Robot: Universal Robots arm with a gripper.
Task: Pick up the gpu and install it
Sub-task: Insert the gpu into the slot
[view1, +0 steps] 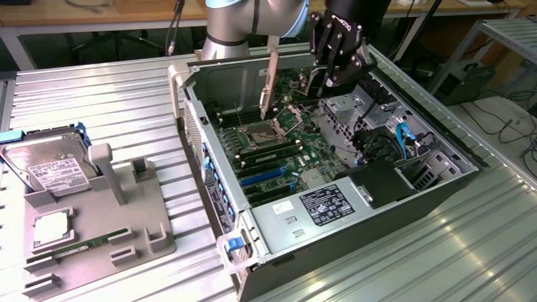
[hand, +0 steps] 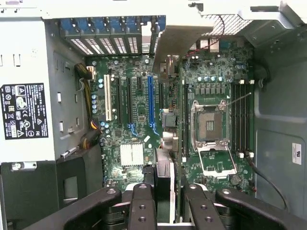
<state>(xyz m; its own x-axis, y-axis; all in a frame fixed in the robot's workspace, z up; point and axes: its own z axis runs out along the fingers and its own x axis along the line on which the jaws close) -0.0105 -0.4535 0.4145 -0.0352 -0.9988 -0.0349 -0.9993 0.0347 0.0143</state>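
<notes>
1. Toward the exterior view's left, well apart from the work, a gray fixture tray [view1: 143, 233] holds a hard drive [view1: 52, 171] and a RAM stick [view1: 77, 248]. Neither is being touched.
2. Next comes the open computer case [view1: 353, 248], lying on its side with the motherboard [view1: 277, 154] exposed.
3. The gpu [hand: 164, 172] hangs above that board, not yet seated. Its metal bracket [view1: 270, 82] points down near the case's rear wall.
4. The gripper [view1: 334, 78] is clenched on the card's far end, with the card edge-on between the fingers [hand: 141, 206] in the wrist view.
5. In that view the card's edge runs just beside the long blue expansion slot [hand: 151, 103], on the side toward the empty CPU socket [hand: 209, 125]. It appears not quite over the slot.
6. Risk: if the card descends off-line, its connector could strike the board or nearby components rather than enter the slot.
7. Risk: the bracket could catch on the rear wall or the blue slot covers [hand: 112, 26] if it does not meet its opening.
8. Risk: because the card is held at one end, pressing down could tilt it or let it slip in the grip.
9. Toward the exterior view's right, blue cables [view1: 404, 135] and the drive bays sit near the arm's path and could snag.
</notes>
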